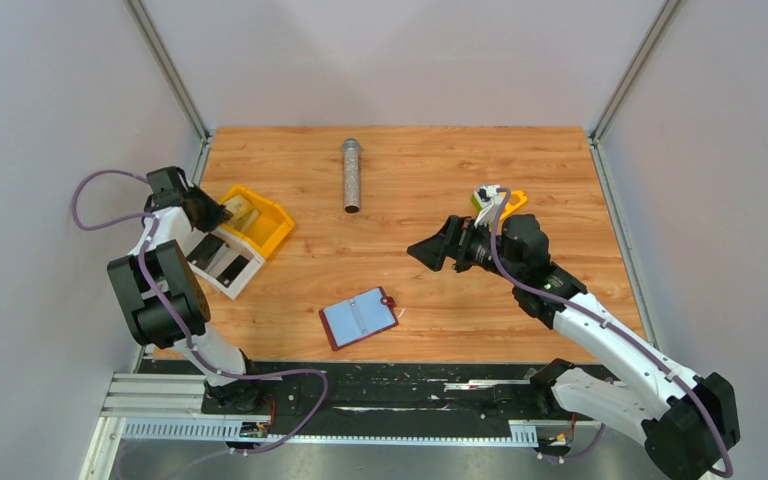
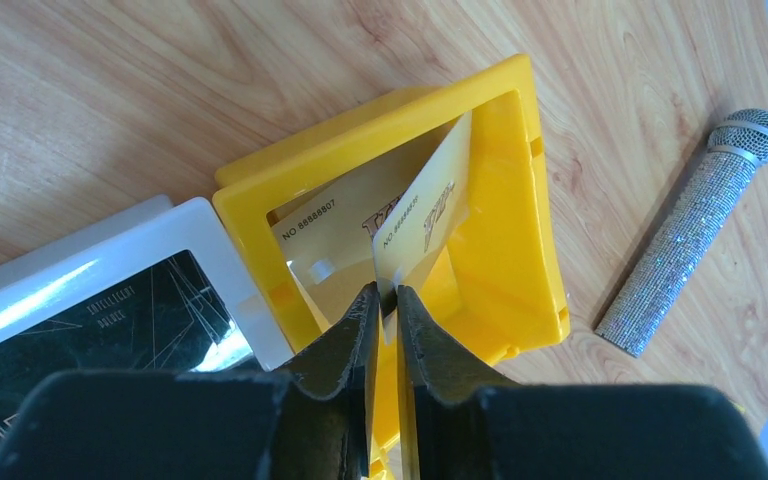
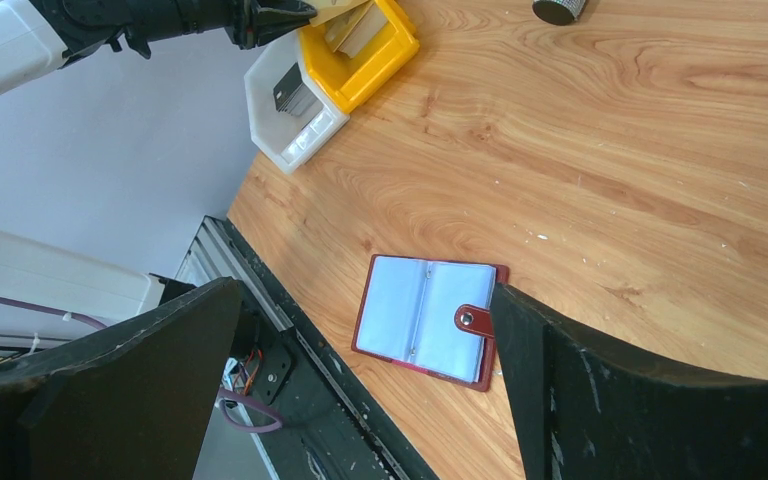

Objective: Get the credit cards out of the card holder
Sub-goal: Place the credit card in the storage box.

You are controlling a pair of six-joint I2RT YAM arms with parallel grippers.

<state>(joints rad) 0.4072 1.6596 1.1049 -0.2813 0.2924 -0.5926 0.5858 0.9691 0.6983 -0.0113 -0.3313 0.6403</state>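
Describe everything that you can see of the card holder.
The card holder lies open and flat on the wooden table, near its front edge. Its cover is dark red; two light blue-grey pocket pages face up, with no card showing. A red snap tab with a metal stud lies over one page. Only the table touches it.

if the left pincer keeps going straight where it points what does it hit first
Probably the yellow tray: the left pincer, shut on a tan-gold card, points into it. The held card would likely touch the second gold card lying inside first, though depth is unclear.
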